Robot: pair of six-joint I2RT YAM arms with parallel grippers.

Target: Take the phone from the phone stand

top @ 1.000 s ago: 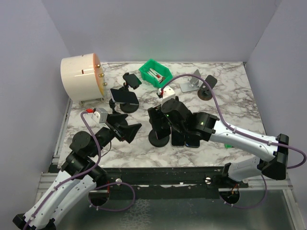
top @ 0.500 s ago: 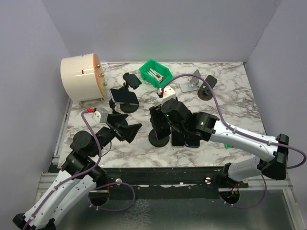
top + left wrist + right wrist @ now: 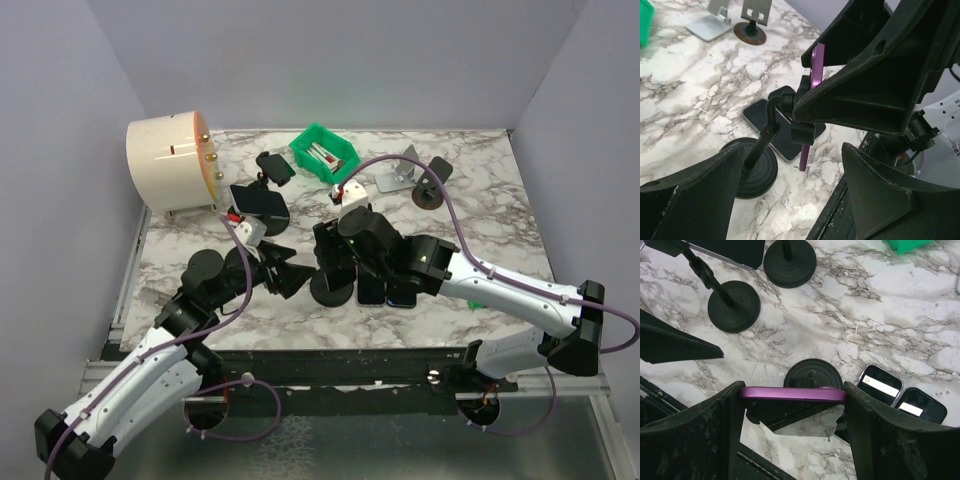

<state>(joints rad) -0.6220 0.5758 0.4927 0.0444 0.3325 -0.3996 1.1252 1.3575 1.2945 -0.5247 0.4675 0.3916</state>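
The phone [image 3: 792, 393] is purple and stands edge-on, clipped at the top of a black phone stand with a round base [image 3: 813, 374]. My right gripper [image 3: 795, 405] is shut on the phone, one finger [image 3: 715, 430] against each long side. From the left wrist the phone's purple edge [image 3: 805, 159] hangs below the stand's clamp, with the stem [image 3: 765, 140] and base [image 3: 757, 172] beneath. My left gripper [image 3: 790, 200] is open and holds nothing, just left of the stand base [image 3: 332, 290]. From above, my right gripper [image 3: 335, 250] hides the phone.
Two dark phones [image 3: 880, 384] [image 3: 920, 407] lie flat right of the stand. Two more black stands [image 3: 734, 305] [image 3: 790, 262] carry phones behind it. A green bin [image 3: 325, 152], a white drum [image 3: 170, 165] and a silver stand [image 3: 398, 175] sit at the back.
My left arm has swung right and forward, bringing its open gripper up beside the stand. The right gripper has narrowed onto the phone and otherwise stayed in place.
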